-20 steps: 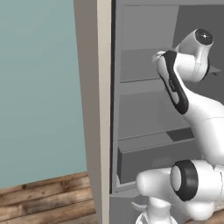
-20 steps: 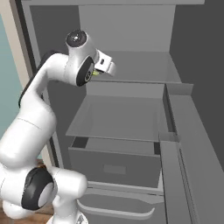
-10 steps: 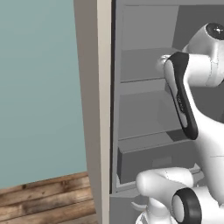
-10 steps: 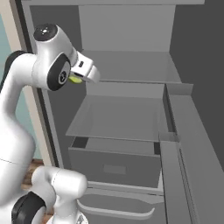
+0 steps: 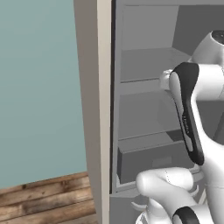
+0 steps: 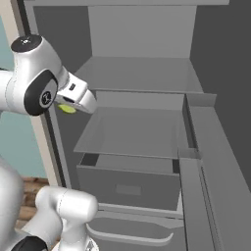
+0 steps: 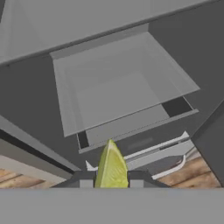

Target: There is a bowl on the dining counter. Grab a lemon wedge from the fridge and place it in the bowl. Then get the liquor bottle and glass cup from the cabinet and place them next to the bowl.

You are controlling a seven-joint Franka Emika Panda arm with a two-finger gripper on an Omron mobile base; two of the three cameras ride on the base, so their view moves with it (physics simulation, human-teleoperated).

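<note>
Lemon wedge (image 7: 111,165) is being pinched between the fingertips of the hand (image 6: 68,105), closed on it, in front of the open fridge (image 6: 142,127) by its left edge. Likely v. light, soft, slick w/ juice; gentle mid-body grip is being judged safest.

A flat teal wall (image 5: 39,87) fills the nine o'clock side of the left base view, meeting a beige upright panel (image 5: 94,109) toward the centre, while a strip of brown wooden plank floor (image 5: 43,199) runs along seven o'clock beneath it under even, shadowless light.
</note>
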